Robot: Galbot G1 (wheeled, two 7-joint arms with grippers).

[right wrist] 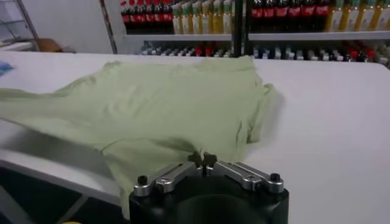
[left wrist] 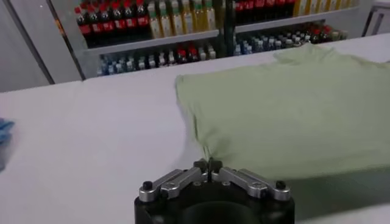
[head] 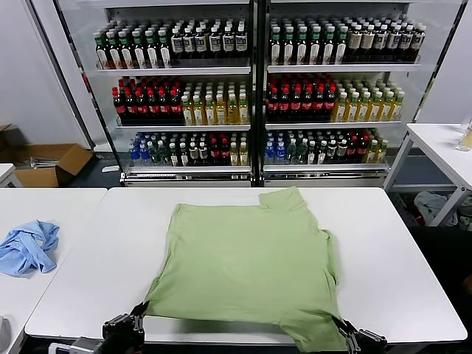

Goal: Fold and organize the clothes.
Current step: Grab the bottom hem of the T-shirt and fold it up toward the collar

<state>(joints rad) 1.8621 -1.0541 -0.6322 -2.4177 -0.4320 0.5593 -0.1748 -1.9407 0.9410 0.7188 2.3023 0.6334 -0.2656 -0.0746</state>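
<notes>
A light green short-sleeved shirt is spread plain side up, with its far part on the white table and its near edge held up in the air by both grippers. My left gripper is at the shirt's near left corner and is shut on the fabric, as the left wrist view shows against the shirt. My right gripper is at the near right corner, where the cloth hangs over the table edge. It is shut on the shirt in the right wrist view. No print or collar shows.
A crumpled blue cloth lies on a separate white table at the left. Shelves of bottles stand behind the table. A cardboard box sits on the floor at far left. Another white table stands at the right.
</notes>
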